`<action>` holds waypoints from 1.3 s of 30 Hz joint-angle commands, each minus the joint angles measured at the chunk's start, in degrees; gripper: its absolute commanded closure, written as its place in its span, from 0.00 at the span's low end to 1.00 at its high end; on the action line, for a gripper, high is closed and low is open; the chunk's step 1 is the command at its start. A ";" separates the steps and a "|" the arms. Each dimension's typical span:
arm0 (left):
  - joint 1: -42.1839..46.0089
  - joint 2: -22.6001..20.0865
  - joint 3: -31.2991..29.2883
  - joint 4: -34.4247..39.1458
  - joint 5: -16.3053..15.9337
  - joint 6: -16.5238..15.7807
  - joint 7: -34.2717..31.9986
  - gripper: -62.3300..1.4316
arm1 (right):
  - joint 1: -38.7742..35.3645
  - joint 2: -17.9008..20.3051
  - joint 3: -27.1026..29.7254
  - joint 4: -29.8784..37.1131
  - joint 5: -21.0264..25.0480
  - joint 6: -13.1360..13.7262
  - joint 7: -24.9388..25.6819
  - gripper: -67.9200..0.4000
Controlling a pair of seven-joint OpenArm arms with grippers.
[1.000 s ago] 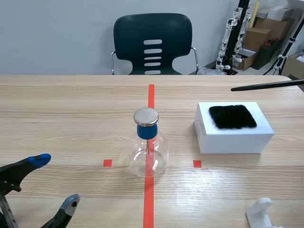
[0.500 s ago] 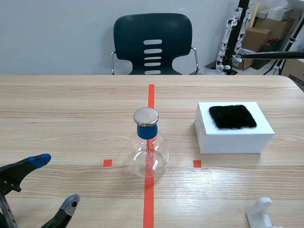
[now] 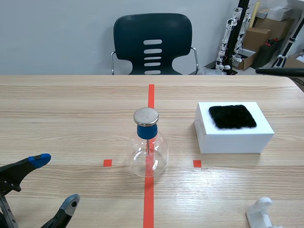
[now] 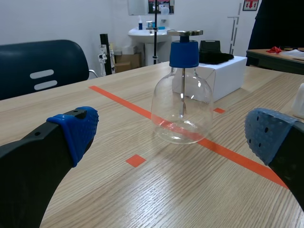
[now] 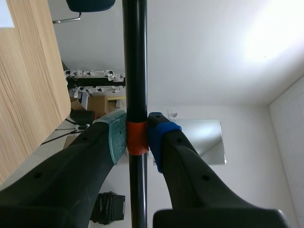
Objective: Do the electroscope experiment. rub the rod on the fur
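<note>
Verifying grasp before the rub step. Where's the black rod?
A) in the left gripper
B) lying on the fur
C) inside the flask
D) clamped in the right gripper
D: in the right wrist view the right gripper is shut on the black rod, while the left gripper is open with nothing in it and the fur lies bare.

The right gripper (image 5: 137,137) clamps a black rod (image 5: 135,57) at its orange band (image 5: 137,138); a grey-green pad (image 5: 116,135) presses one side of the band, a blue pad (image 5: 160,134) the other; the rod runs straight on past the fingertips and back between the fingers; a wooden table (image 5: 33,85) lies beside the rod on the grey-green pad's side; a dark chair (image 5: 90,4) shows near the rod's far end.
</note>
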 commanded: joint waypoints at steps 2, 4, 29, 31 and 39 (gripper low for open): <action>0.13 0.24 0.00 0.26 -0.37 0.13 -1.03 0.00 | 1.38 1.09 0.66 0.48 1.51 -0.85 -1.03 0.98; 0.13 0.24 0.00 0.26 -0.37 0.13 -1.01 0.00 | 1.36 1.05 0.66 0.48 1.49 -0.85 -1.03 0.98; 0.13 0.24 0.00 0.26 -0.37 0.13 -1.01 0.00 | 1.36 0.94 0.66 0.48 1.38 -0.83 -8.33 0.98; 0.13 0.24 0.00 0.26 -0.37 0.13 -1.01 0.00 | 1.36 0.94 0.66 0.48 1.18 -0.83 -8.33 0.98; 0.13 0.24 0.00 0.26 -0.37 0.13 -1.01 0.00 | 1.36 0.94 0.66 0.48 1.18 -0.83 -8.33 0.98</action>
